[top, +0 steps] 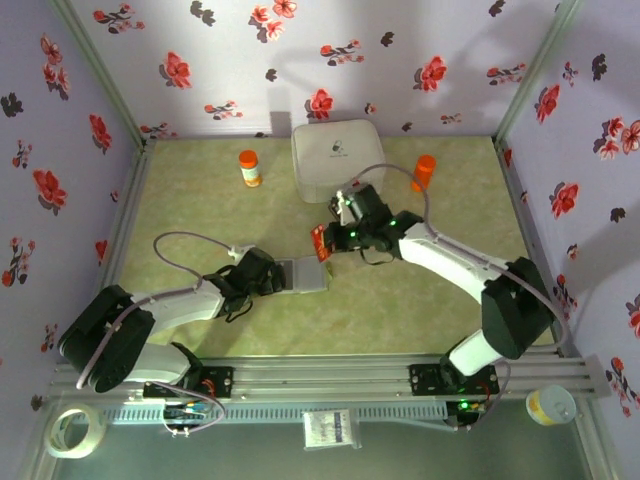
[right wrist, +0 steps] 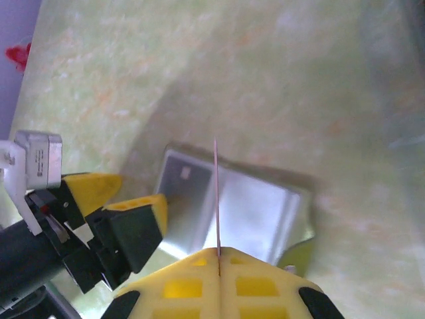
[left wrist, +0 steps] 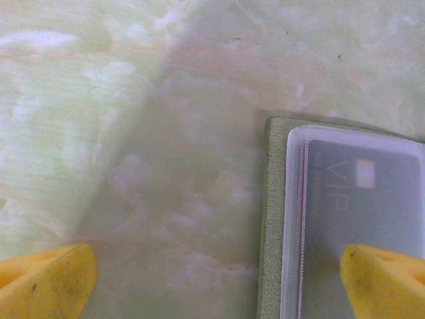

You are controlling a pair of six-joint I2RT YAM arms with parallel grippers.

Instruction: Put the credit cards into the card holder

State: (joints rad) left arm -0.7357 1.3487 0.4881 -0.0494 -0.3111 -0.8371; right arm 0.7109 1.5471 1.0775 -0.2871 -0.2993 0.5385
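The card holder [top: 306, 275] lies open mid-table, pale grey inside with an olive-green rim [left wrist: 271, 219]. A dark grey credit card [left wrist: 372, 199] marked VIP sits in its clear sleeve. My left gripper [top: 278, 276] is open at the holder's left end, with one yellow fingertip [left wrist: 382, 279] over the sleeve and the other [left wrist: 46, 274] on the mat. My right gripper [top: 337, 238] is shut on a red credit card [top: 320, 242]. That card stands edge-on [right wrist: 216, 199] above the open holder [right wrist: 259, 212], pinched between the closed fingers of the right gripper [right wrist: 219, 256].
A big white rounded box [top: 338, 160] stands at the back, just behind the right gripper. Two orange bottles [top: 249, 167] [top: 424, 172] flank it. The left gripper's fingers [right wrist: 143, 212] lie close to the card's left. Floral walls enclose the green mat.
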